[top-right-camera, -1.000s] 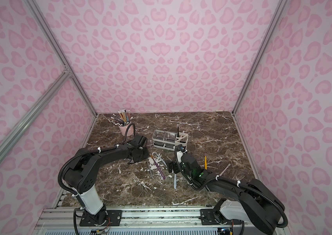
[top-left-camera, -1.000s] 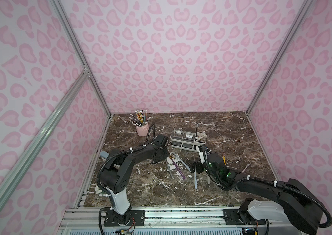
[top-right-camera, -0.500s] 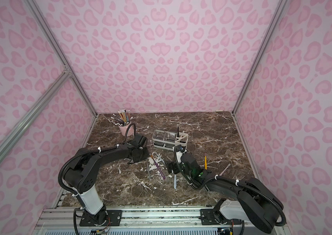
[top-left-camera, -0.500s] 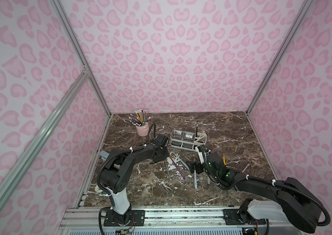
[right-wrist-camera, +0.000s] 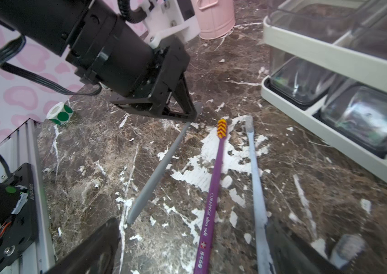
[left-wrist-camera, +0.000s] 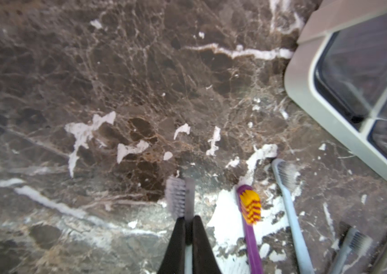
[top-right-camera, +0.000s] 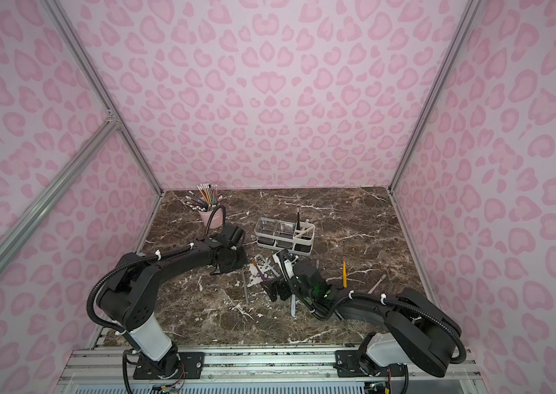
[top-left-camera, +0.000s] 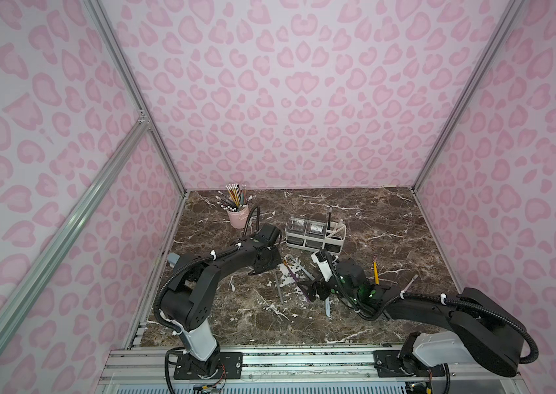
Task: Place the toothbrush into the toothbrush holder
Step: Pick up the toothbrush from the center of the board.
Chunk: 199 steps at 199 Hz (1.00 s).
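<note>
The left gripper (left-wrist-camera: 188, 221) is clenched on the neck of the grey toothbrush (right-wrist-camera: 161, 166), just behind the bristle head, which sticks out past the two black fingers (left-wrist-camera: 175, 242) in the left wrist view. The long handle of this toothbrush runs away from the gripper and slants down toward the brown marble surface (top-left-camera: 372, 221). Its far tip seems to touch the surface, but whether the head end is raised I cannot tell. The toothbrush is not in the toothbrush holder (top-left-camera: 303, 246). It lies to the left of the holder and nearer to the robot, apart from it. The holder is a white caddy with two clear boxes, and a dark brush (top-left-camera: 329, 216) stands upright in its slotted part. The right gripper (right-wrist-camera: 192, 223) is released, with its fingers wide apart and low over the surface. Between them pass the handles of a purple toothbrush (right-wrist-camera: 213, 185) with yellow and red bristles and a light blue toothbrush (right-wrist-camera: 255, 170). These two lie side by side beside the grey one, with their heads pointing toward the holder. A pink pencil cup (top-left-camera: 238, 215) stands behind the left arm, near the back wall. A yellow toothbrush (top-left-camera: 375, 271) lies on the surface to the right of the right gripper.
</note>
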Available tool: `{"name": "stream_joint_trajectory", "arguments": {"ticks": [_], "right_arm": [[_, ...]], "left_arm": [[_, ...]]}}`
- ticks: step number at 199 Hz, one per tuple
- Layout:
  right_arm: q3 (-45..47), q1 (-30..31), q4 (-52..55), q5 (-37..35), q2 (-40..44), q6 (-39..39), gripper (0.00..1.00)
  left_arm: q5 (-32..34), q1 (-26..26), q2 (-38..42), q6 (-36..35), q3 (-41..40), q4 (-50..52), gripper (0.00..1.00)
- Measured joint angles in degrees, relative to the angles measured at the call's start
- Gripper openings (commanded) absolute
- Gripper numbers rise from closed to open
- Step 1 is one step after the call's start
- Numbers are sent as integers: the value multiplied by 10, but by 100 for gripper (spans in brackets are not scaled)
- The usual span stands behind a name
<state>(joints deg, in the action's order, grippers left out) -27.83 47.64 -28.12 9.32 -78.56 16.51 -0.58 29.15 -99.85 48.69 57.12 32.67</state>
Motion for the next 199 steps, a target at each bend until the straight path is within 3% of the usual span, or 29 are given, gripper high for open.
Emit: {"name": "stream_joint_trajectory", "arguments": {"ticks": [53, 105, 199], "right_arm": [[-30, 21, -16, 43, -46, 17, 86], [-74, 53, -9, 56, -100, 25, 70], [-98, 54, 6, 67, -149, 56, 49]], "left_arm": [[10, 20, 28, 16, 13, 9, 2], [26, 26, 39, 25, 23, 13, 2], [33, 27, 56, 25, 25, 14, 2]]}}
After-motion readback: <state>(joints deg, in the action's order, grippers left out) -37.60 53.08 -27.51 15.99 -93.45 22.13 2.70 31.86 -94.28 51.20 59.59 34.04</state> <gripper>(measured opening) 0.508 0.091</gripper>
